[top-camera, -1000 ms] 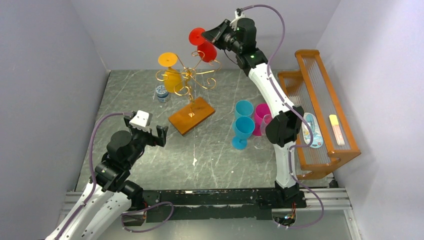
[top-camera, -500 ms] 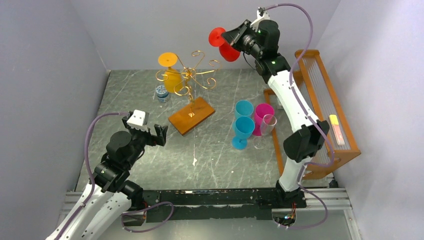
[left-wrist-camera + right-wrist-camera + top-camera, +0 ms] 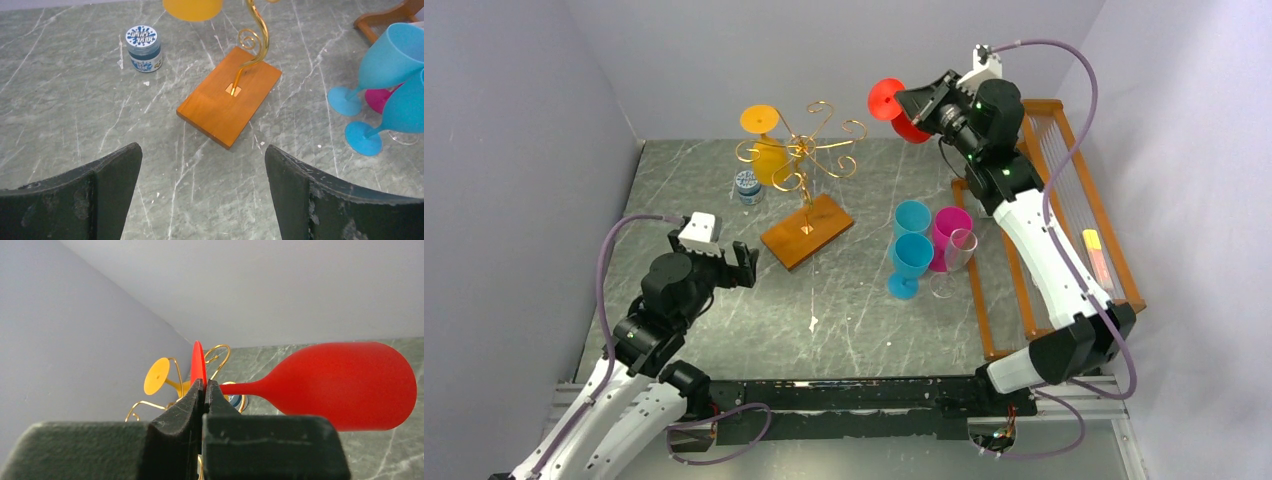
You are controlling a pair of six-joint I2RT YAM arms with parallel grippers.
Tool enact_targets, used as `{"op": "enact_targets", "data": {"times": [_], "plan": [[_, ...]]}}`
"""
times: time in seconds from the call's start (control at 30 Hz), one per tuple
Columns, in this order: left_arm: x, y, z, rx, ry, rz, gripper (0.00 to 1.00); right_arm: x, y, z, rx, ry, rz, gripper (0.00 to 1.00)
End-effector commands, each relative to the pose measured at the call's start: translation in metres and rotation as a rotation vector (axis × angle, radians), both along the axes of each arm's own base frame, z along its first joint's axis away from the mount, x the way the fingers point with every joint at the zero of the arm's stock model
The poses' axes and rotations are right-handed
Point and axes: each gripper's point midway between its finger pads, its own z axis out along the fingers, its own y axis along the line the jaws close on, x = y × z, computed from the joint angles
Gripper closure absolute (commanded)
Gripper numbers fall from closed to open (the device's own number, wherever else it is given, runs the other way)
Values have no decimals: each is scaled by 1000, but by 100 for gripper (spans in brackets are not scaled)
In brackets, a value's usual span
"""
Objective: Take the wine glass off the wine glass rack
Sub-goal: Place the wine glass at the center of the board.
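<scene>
Now, with the right hand [image 3: 204, 390] pinched shut on the foot of the red wine glass [image 3: 345, 385], held upside down well clear of the gold wire rack [image 3: 809, 150], tip it upright slowly before lowering to the tabletop [image 3: 844, 320], lest that thin grip slip.

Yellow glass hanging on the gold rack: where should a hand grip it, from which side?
Probably the thin stem of the yellow glass, below its foot, from the view's left: it hangs inverted, foot up, with the gold rack crowding its right.
</scene>
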Motion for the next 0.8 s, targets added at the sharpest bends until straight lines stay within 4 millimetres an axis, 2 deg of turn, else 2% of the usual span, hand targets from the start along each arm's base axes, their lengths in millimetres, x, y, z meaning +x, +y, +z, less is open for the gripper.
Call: {"op": "enact_targets", "data": {"times": [0.0,0.4,0.53,0.6,0.77], "plan": [[1,7,5,12,13,34,3,-19,-18,29,8,-105,-52,100],[-1,1,3,4,16,0,3,-64,-26,32,-50,-108,6,100],[-2,-3,3,0,20,-19,3,-82,-13,28,-65,-89,113,100],[-3,-4,4,-10,23,-24,7,-93,-5,25,-67,-87,183,100],[-15,-20,20,-101,81,-92,12,-120,7,21,-56,-92,313,100]]}}
